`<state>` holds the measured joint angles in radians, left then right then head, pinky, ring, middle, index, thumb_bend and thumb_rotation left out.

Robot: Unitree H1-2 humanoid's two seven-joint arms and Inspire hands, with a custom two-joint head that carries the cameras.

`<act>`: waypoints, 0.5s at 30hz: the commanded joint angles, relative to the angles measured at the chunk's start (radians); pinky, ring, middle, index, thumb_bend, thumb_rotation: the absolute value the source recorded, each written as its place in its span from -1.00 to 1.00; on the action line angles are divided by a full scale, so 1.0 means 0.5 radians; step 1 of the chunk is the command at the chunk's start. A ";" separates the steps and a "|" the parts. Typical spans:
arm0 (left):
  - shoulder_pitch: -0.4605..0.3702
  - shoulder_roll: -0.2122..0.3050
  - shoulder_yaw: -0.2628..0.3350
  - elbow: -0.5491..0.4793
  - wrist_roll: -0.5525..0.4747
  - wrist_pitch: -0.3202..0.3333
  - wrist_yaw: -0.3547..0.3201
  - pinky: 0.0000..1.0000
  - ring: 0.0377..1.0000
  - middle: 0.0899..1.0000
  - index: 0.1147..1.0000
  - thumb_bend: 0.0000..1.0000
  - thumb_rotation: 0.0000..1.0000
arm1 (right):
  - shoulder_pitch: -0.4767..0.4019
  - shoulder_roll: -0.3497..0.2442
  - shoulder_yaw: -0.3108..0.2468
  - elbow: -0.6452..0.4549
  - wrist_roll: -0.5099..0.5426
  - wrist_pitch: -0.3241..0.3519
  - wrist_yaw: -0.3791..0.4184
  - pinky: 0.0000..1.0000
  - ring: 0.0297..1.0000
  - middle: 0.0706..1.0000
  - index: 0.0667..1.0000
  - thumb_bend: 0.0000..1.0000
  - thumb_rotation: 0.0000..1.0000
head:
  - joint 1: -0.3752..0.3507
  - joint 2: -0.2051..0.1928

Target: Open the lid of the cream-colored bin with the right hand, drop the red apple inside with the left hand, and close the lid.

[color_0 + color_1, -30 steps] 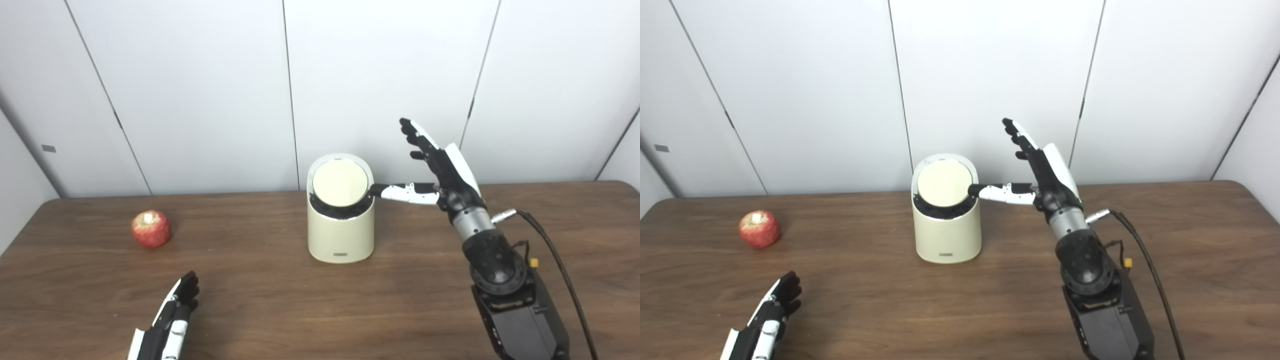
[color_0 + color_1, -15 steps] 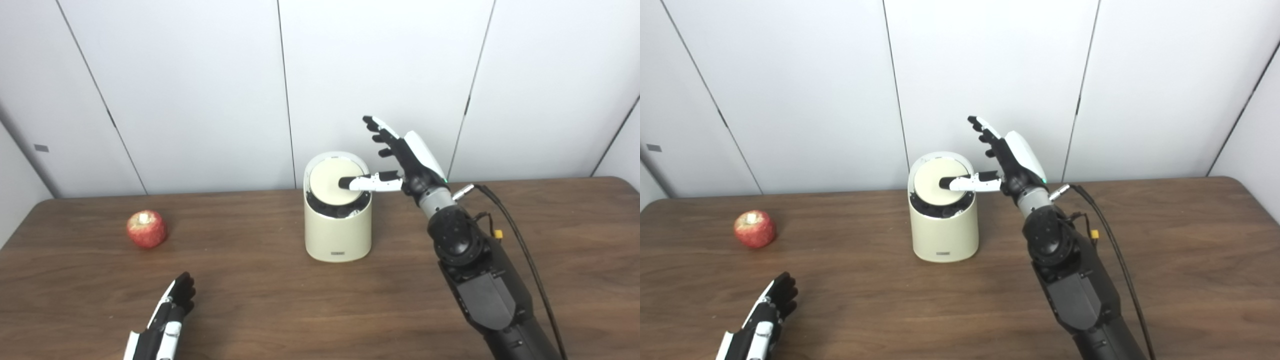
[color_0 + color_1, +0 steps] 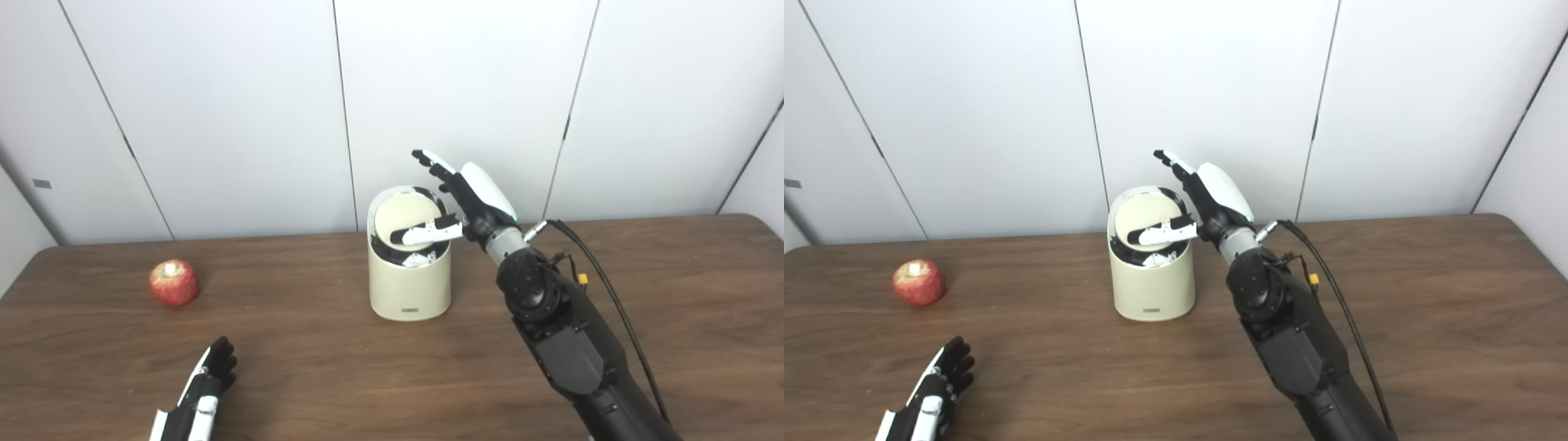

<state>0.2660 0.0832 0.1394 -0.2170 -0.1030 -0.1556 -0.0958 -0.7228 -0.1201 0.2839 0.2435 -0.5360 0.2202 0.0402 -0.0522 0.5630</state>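
Observation:
The cream-colored bin [image 3: 408, 285] stands mid-table near the back wall. Its round lid [image 3: 404, 220] is closed, with dark reflections showing along its near and far edges. My right hand [image 3: 465, 202] hovers over the bin's right side, fingers spread and open, and its thumb hovers over the lid's lower part. The red apple [image 3: 174, 282] sits alone on the table at the far left. My left hand [image 3: 205, 386] hovers open near the front edge, well short of the apple.
The brown wooden table [image 3: 674, 294] spans the whole view, backed by white wall panels. A black cable [image 3: 612, 306] runs along my right forearm [image 3: 569, 349], which crosses the table's right half.
My right hand moved left over the bin and its thumb moved over the lid, which has stayed closed. The view drifted slightly. The left hand and apple stayed put.

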 commanded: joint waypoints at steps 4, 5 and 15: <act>0.246 -0.021 -0.028 -0.041 -0.033 0.000 -0.013 0.92 0.90 0.91 0.94 -0.03 0.73 | -0.070 -0.010 -0.016 -0.004 -0.017 -0.095 -0.066 0.66 0.80 0.81 0.79 0.78 -0.36 | -0.005 0.017; 0.247 -0.021 -0.028 -0.046 -0.036 0.002 -0.015 0.92 0.90 0.91 0.94 -0.04 0.73 | -0.069 -0.010 -0.024 -0.001 -0.014 -0.097 -0.075 0.66 0.80 0.82 0.79 0.78 -0.37 | -0.005 0.017; 0.254 -0.025 -0.032 -0.069 -0.032 0.012 -0.013 0.91 0.89 0.90 0.93 -0.04 0.72 | -0.063 -0.039 -0.065 0.010 0.000 -0.161 -0.118 0.67 0.80 0.81 0.78 0.69 -0.29 | -0.018 0.020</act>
<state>0.2688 0.0822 0.1382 -0.2239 -0.1099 -0.1366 -0.0975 -0.7171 -0.1243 0.2673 0.2729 -0.5356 0.1857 0.0074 -0.0598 0.5722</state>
